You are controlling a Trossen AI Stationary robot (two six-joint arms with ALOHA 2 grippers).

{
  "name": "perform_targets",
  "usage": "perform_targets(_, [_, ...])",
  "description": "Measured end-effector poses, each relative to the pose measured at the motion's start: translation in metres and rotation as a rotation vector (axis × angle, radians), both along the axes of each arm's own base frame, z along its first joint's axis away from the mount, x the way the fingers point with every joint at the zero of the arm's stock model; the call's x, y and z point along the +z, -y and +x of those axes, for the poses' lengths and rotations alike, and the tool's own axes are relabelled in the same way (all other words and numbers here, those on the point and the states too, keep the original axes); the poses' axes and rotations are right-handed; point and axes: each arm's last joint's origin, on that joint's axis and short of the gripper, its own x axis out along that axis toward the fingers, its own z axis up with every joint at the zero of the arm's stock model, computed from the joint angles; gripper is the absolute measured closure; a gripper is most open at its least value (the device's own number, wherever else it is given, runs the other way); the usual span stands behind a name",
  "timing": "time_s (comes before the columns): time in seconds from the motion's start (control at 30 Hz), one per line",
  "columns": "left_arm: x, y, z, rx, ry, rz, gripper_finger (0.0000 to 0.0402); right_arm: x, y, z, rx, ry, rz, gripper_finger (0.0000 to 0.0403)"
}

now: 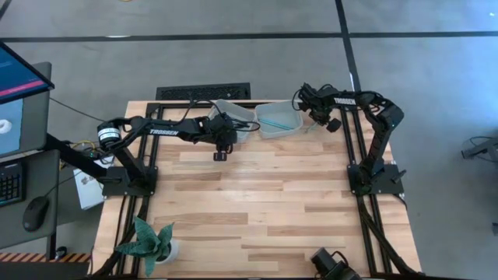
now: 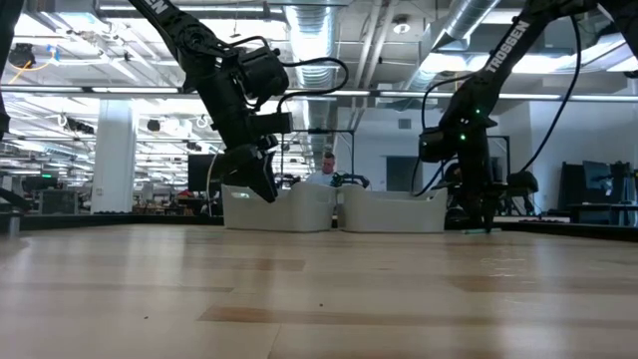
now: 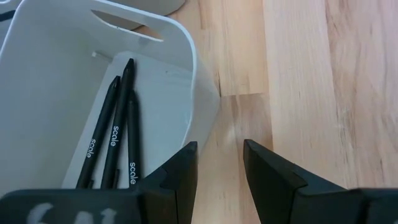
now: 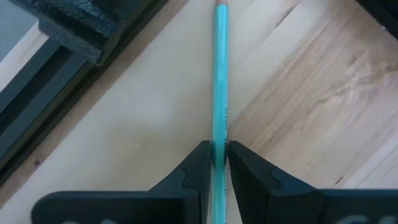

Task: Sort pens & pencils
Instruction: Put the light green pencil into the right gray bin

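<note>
Right wrist view alone shows the right claw (image 4: 216, 163) pinching a thin teal-blue pencil (image 4: 221, 74) over the pale wooden desk (image 4: 311, 81). Left wrist view shows the left claw (image 3: 221, 163) spread, empty, beside a white plastic bin (image 3: 56, 93) holding three black pens (image 3: 115, 134).

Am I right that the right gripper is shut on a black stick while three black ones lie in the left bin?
Not quite: the right gripper is shut on a teal stick, not a black one, as the right wrist view shows. The three black sticks do lie in the left bin.
</note>
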Motion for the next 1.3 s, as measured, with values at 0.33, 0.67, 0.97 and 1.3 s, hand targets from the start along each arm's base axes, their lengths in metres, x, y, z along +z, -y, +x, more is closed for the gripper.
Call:
perform_targets(0.33, [-0.0002, 0.0002, -0.0003, 0.014, 0.001, -0.010, 0.0280, -0.0001, -0.0004, 0.0012, 0.008, -0.003, -0.006, 0.0351])
perform_targets(0.67, [-0.0003, 0.0002, -0.0005, 0.014, -0.001, -0.011, 0.0280, 0.0007, 0.0014, 0.0044, 0.101, 0.033, 0.007, 0.0356])
perform_targets(0.97, [-0.0003, 0.0002, -0.0004, 0.022, 0.002, -0.015, 0.0280, 0.0004, -0.0021, 0.0048, 0.290, -0.005, 0.067, 0.0356])
perform_targets(1.3, [0.0002, 0.0000, 0.0003, 0.024, 0.012, -0.013, 0.0280, 0.0000, -0.0044, 0.0045, 0.548, -0.035, 0.134, 0.0356])
